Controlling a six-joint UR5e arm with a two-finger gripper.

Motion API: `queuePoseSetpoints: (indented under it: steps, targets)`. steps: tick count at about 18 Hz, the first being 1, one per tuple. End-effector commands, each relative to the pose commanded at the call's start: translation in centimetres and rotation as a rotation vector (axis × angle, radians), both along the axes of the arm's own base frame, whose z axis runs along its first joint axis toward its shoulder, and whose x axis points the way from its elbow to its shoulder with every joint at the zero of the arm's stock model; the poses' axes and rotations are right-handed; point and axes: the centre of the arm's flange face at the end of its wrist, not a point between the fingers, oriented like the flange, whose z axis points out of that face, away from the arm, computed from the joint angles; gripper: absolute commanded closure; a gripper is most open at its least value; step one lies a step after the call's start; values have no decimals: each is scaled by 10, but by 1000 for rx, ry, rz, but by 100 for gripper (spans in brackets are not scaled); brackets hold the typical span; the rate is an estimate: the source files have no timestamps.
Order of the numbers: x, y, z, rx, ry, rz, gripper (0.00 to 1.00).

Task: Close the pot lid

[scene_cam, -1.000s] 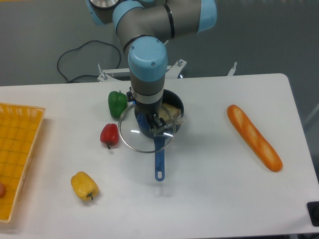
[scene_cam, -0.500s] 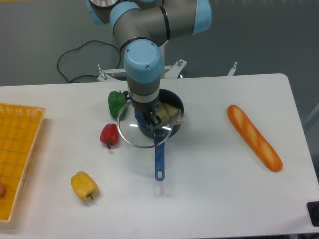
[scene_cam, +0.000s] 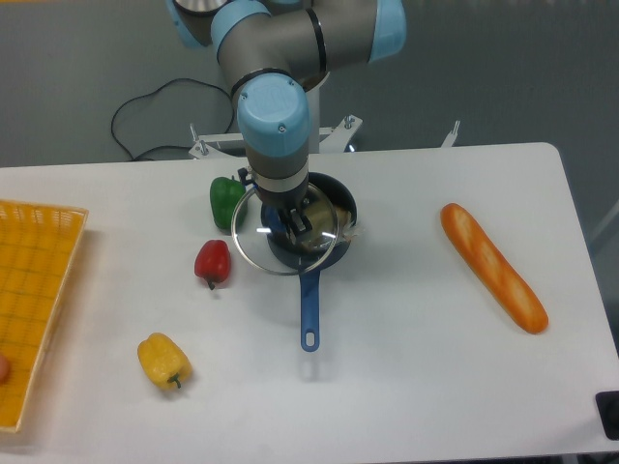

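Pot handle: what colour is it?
Blue, same as the pot. The handle sticks out toward the table's near edge, plain in the fixed camera view.

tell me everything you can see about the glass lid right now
The lid is a round disc of clear glass with a thin metal rim, about as wide as the pot. The gripper holds it at its centre, so any knob is hidden. It looks slightly tilted and sits offset to the left of the pot, overlapping the pot's left side rather than covering it. Whether its rim touches the pot cannot be told. The table shows through the glass.
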Motion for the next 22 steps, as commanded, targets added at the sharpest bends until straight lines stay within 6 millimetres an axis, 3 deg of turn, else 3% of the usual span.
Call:
queuePoseSetpoints:
  steps: [5,10,14,22]
  targets:
    - [-6,-6,-2,-33,31,-11,60]
    - [-2,-18,23,-1,189,48,61]
    - [-3,-26,20,-2,225,74,63]
    - [10,-43,-5,-15,230,77,63]
